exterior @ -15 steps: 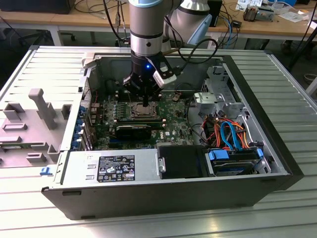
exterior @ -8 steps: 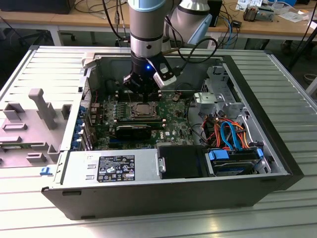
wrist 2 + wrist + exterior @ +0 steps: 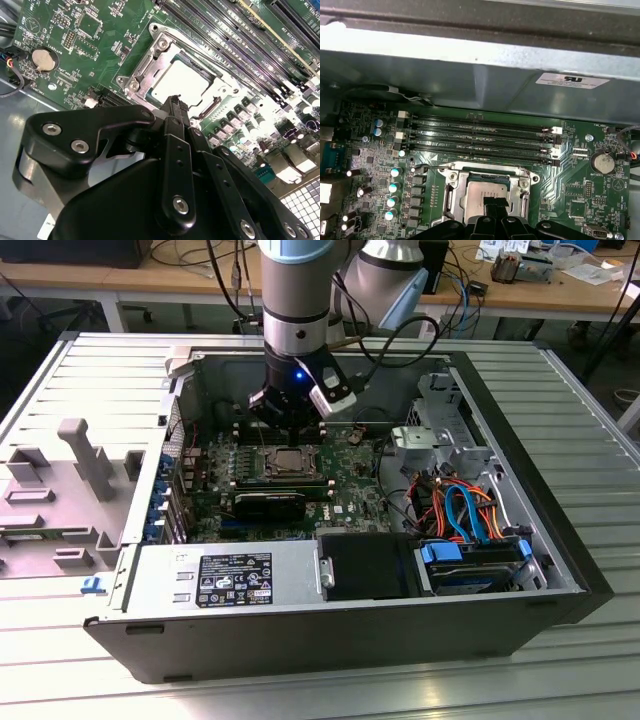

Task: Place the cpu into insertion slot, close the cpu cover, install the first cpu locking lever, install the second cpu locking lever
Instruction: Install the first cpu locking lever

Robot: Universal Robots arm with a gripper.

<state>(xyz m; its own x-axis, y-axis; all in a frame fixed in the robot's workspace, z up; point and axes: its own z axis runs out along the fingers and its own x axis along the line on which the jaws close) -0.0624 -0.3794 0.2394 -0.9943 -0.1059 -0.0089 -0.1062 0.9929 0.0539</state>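
One open grey metal computer case (image 3: 560, 570) lying on a ribbed aluminium table (image 3: 330, 695), wooden benches (image 3: 120, 280) standing behind. Sitting in the insertion slot (image 3: 150, 65) near the green motherboard's (image 3: 100, 30) middle: the dull silver square cpu (image 3: 182, 82), framed by the flat-lying cpu cover (image 3: 220, 87). Hovering just above the cpu: the black gripper (image 3: 175, 104), fingers pressing together, gripping nothing.
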